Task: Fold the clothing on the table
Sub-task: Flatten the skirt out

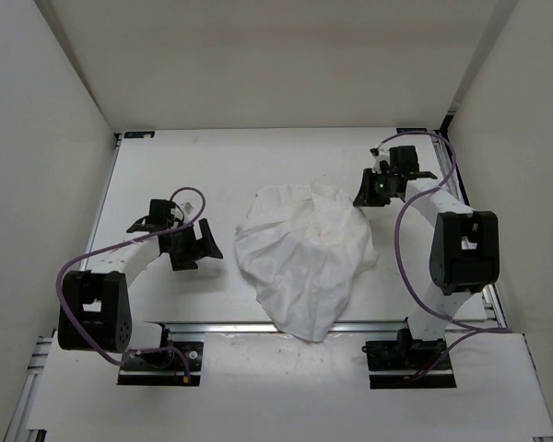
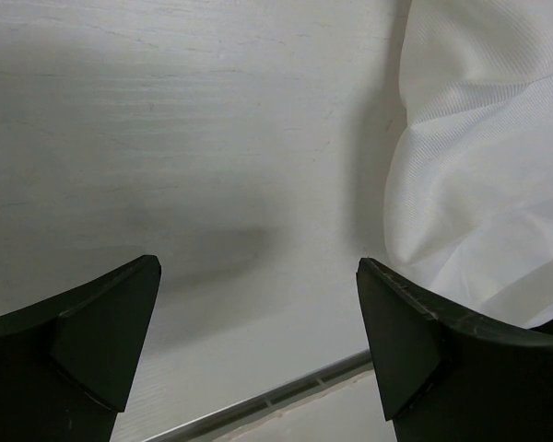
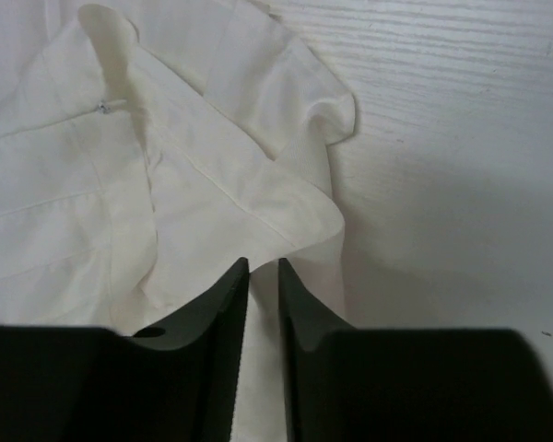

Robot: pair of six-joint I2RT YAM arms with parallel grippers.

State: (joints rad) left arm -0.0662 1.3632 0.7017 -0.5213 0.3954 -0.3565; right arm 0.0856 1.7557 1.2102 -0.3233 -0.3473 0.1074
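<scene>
The clothing [image 1: 304, 253] is a crumpled white heap in the middle of the table [image 1: 212, 166], its lower point hanging over the front rail. My right gripper [image 1: 369, 195] is at the heap's upper right edge. In the right wrist view its fingers [image 3: 223, 304] stand a narrow gap apart with the clothing [image 3: 120, 166] showing through the gap and beyond their tips. My left gripper [image 1: 198, 244] hovers left of the heap, apart from it. It is wide open [image 2: 258, 265] over bare table [image 2: 166, 120], with the clothing [image 2: 479, 157] beyond its right finger.
An aluminium rail [image 1: 230, 327] runs along the table's front edge and shows below the left gripper as the rail [image 2: 276, 396]. White walls close in the left, right and back sides. Both arm bases sit in front of the rail.
</scene>
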